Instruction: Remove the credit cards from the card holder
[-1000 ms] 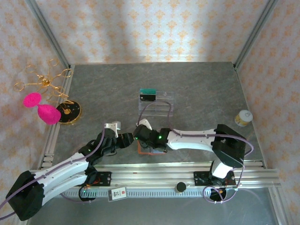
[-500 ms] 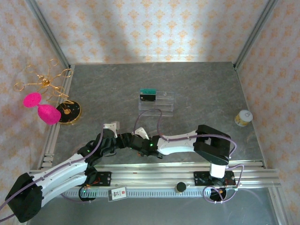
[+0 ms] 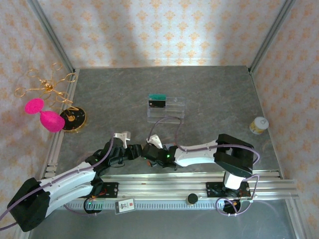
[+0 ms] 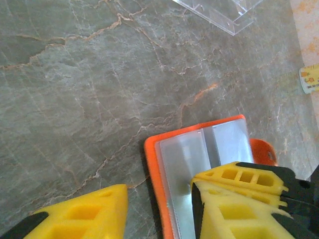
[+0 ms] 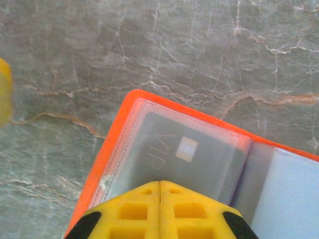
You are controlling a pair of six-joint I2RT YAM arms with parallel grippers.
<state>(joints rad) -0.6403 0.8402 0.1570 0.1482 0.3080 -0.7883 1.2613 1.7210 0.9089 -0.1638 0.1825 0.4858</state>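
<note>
From above, the left claw [image 3: 133,151] and the right claw [image 3: 148,150] meet tip to tip low over the table [image 3: 209,89], near its front edge. Well beyond them stands a clear rack [image 3: 169,110], with a teal card [image 3: 158,96] and a dark card [image 3: 156,103] at its left end.

In the left wrist view, the left claw [image 4: 159,211] is partly open, its fingers [image 4: 75,214] a moderate way apart. The orange card holder [image 4: 185,154] lies open and flat just ahead. Its left border sits between the fingers, and the right finger overlaps the clear sleeve.

In the right wrist view, the right claw [image 5: 159,209] is clenched, finger against finger, over the near edge of the holder's left sleeve. Just ahead of its tips, inside that sleeve, lies a grey VIP card [image 5: 184,154]. Whether anything thin is pinched between the fingers, I cannot tell.
</note>
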